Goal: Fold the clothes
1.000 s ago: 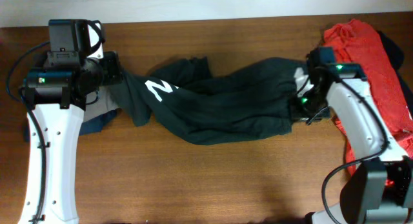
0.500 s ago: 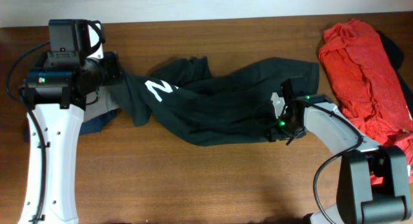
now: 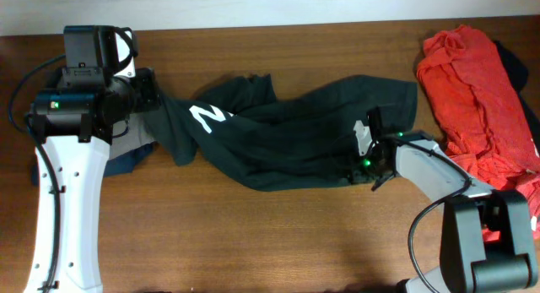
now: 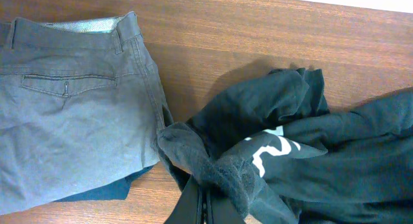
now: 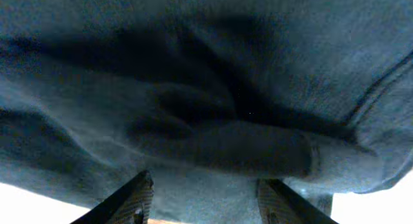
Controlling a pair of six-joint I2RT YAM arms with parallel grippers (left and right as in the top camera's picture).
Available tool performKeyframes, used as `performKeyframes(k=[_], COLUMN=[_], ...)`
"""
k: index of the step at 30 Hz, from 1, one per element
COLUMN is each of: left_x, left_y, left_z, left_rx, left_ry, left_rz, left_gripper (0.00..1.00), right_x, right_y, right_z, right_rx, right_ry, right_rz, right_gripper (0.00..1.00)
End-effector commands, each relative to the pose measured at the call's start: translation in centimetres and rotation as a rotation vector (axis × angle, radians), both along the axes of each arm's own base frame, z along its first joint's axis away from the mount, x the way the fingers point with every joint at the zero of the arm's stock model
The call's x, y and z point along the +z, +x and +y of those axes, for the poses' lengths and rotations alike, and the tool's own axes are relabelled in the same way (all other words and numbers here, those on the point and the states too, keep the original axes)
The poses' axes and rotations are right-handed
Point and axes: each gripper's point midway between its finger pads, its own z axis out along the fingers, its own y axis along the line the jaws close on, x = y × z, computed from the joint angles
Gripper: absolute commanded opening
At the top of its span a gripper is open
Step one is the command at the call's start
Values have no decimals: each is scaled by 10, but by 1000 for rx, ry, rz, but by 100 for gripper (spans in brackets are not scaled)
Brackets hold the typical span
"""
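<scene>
A dark green sweatshirt [image 3: 287, 137] with a white print lies stretched and rumpled across the table's middle. My left gripper [image 3: 154, 97] is shut on its left end; in the left wrist view the closed fingers [image 4: 205, 208] pinch a bunched fold of the sweatshirt [image 4: 310, 153]. My right gripper [image 3: 364, 162] is low at the sweatshirt's right lower edge. In the right wrist view its fingers [image 5: 132, 197] stand apart, with the dark cloth [image 5: 206, 88] filling the view just ahead of them.
Folded grey trousers [image 4: 71, 114] over a blue garment lie under the left arm at the table's left edge [image 3: 126, 154]. A pile of red cloth [image 3: 477, 90] lies at the right, beside the right arm.
My right gripper has moved left and down from the sweatshirt's right end to its lower right edge, and is still moving. The sweatshirt's right end now lies loose. The left arm has not moved.
</scene>
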Motion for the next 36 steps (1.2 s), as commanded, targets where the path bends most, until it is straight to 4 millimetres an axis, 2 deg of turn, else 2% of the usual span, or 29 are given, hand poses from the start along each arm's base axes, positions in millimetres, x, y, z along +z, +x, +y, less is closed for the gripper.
performKeyframes(k=[1, 2, 5, 8, 10, 13, 16, 20, 22, 24, 26, 28, 29, 33, 36], left_x=[-3, -3, -3, -3, -3, -3, -3, -3, -3, -3, -3, -4, -4, -5, -5], left_y=[-1, -1, -1, -1, -1, -1, -1, -1, -1, -1, -1, -2, -3, -3, -4], left_z=[1, 1, 1, 1, 1, 1, 1, 1, 1, 1, 1, 1, 1, 1, 1], left_rx=[-10, -10, -10, -10, -10, -10, -10, -10, -10, -10, -10, -10, -10, -10, -10], left_ry=[13, 13, 13, 13, 13, 13, 13, 13, 13, 13, 12, 13, 13, 12, 13], left_rz=[8, 8, 8, 8, 8, 8, 7, 7, 7, 7, 8, 15, 18, 20, 22], left_gripper=[1, 1, 1, 0, 1, 1, 1, 1, 1, 1, 1, 1, 1, 1, 1], right_x=[-13, -13, -13, -14, -11, 7, 56, 146, 186, 206, 201, 176, 162, 108, 90], right_y=[-19, -20, -22, -27, -31, -33, -24, 8, 35, 58, 72, 73, 70, 55, 50], right_z=[0, 0, 0, -1, -1, 0, 0, -5, -22, -44, -59, -66, -67, -65, -62], right_rx=[-3, -3, -2, -3, -4, -15, -18, -39, -77, -133, -179, -204, -209, -205, -198], right_ry=[1, 1, 0, -2, -4, 3, 4, 11, -30, -72, -56, -20, -12, -16, -17], right_rz=[54, 58, 66, 86, 105, 129, 109, -35, -155, -236, -230, -145, -88, 111, 172], right_gripper=[56, 53, 28, 8, 4, 4, 4, 4, 4, 4, 4, 36, 41, 45, 45])
